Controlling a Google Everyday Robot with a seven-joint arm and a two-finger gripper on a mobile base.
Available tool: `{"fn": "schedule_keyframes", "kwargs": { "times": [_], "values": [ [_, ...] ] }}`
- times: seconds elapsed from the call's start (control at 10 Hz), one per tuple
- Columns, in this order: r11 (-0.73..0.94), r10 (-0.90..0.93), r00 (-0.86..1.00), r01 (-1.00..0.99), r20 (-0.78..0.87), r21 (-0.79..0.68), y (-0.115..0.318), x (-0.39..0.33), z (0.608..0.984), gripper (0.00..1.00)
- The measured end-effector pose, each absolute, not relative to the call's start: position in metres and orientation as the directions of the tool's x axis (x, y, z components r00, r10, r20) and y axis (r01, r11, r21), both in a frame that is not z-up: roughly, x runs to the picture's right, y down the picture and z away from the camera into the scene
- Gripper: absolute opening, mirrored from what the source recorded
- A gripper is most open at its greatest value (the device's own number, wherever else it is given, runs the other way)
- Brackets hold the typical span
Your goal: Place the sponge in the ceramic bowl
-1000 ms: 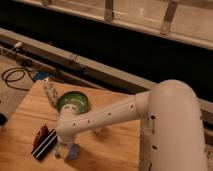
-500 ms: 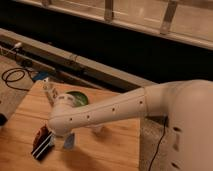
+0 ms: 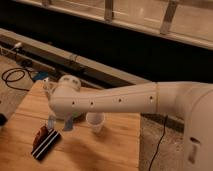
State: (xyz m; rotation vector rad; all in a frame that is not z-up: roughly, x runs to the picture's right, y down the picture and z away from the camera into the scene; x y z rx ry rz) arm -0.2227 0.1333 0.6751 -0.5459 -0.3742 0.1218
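Sponge pinched in gripper (image 3: 60,122), over wooden table (image 3: 115,150), beside white cup (image 3: 95,122)

My gripper (image 3: 60,123) hangs over the tabletop's (image 3: 115,150) left side: white cup (image 3: 95,121) just right, black block (image 3: 45,141) by the front-left corner; right half open

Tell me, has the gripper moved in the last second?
Yes. The gripper has moved up in the view: it was level with the block, and now it hangs above the block's far end, beside the cup.
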Motion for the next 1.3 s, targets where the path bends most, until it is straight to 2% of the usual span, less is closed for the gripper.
{"fn": "schedule_keyframes", "kwargs": {
  "times": [0.5,1.3],
  "values": [
    [0.828,0.163,0.837,0.172,0.523,-0.533,0.085,-0.278,0.711,0.0],
    [0.836,0.18,0.814,0.169,0.552,-0.522,0.081,-0.278,0.72,0.0]
  ]
}}
